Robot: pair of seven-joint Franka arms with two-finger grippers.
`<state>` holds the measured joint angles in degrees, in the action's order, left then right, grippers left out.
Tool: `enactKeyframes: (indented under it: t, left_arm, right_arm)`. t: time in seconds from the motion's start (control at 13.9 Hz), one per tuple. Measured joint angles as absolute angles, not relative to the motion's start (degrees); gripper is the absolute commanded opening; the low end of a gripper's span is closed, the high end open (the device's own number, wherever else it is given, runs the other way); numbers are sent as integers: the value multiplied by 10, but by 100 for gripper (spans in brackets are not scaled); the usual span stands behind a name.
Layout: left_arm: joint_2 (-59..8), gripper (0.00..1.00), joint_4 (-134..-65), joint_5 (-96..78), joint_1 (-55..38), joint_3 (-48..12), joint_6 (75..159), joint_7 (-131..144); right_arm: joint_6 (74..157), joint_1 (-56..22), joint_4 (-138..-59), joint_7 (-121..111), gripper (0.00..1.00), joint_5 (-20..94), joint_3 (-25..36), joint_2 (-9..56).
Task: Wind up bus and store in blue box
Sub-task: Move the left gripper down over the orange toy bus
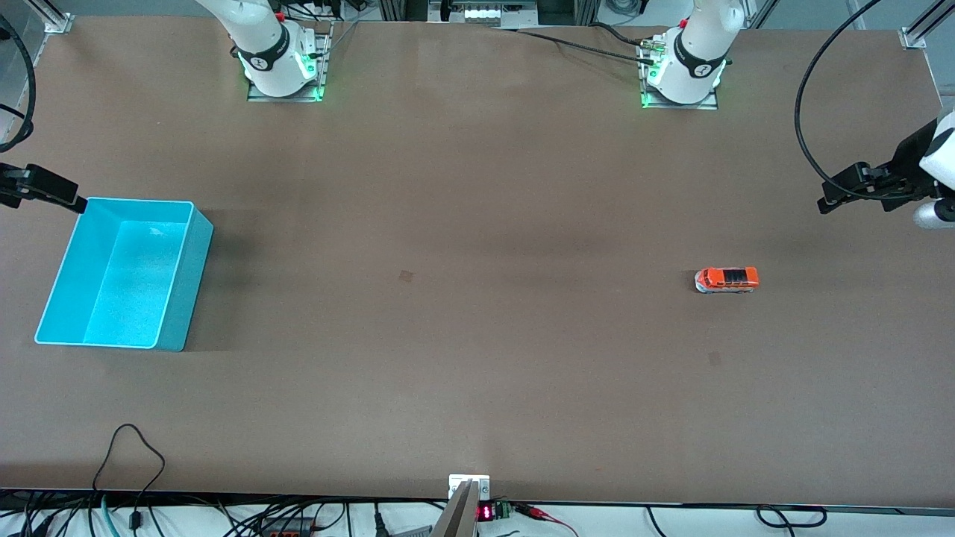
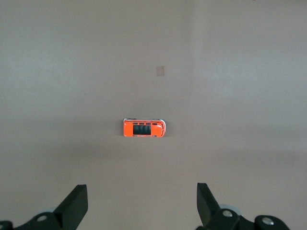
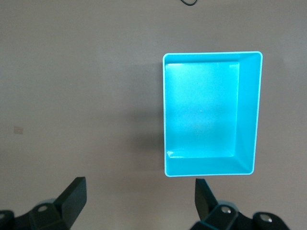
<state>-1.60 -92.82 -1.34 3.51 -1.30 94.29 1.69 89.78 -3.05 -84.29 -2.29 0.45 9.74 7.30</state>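
Brown matte tabletop [image 1: 477,335] spans the whole scene, with loose black cables [image 1: 127,462] along its near edge. Standing alone on it toward the left arm's end is the small orange toy bus [image 1: 727,280] with dark roof windows, and nothing lies around it. High over that end hangs the left gripper [image 2: 142,203], its fingers spread wide and empty. Toward the right arm's end sits the large cyan plastic box [image 1: 173,277], empty inside. Beside its farther corner hangs the right gripper [image 3: 140,201], likewise open and holding nothing.

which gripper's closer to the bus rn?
Left. The left gripper hangs open in the air at the bus's end of the table; the right gripper is open by the blue box.
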Motion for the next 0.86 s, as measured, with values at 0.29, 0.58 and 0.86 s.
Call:
enactKeyframes:
  t: [0.29,0.58,0.86]
  left_arm:
    - [-15,100,-934,-13,35,-19,940,16]
    - [-31,100,-944,-13,31,-36,935,4]
    - [-88,100,-946,-13,24,-39,943,-13]
  right_arm:
    - [898,-38,-843,-23,100,5,94,73]
    - [898,-40,-843,-23,100,5,94,73]
    - [898,-40,-843,-23,100,5,94,73]
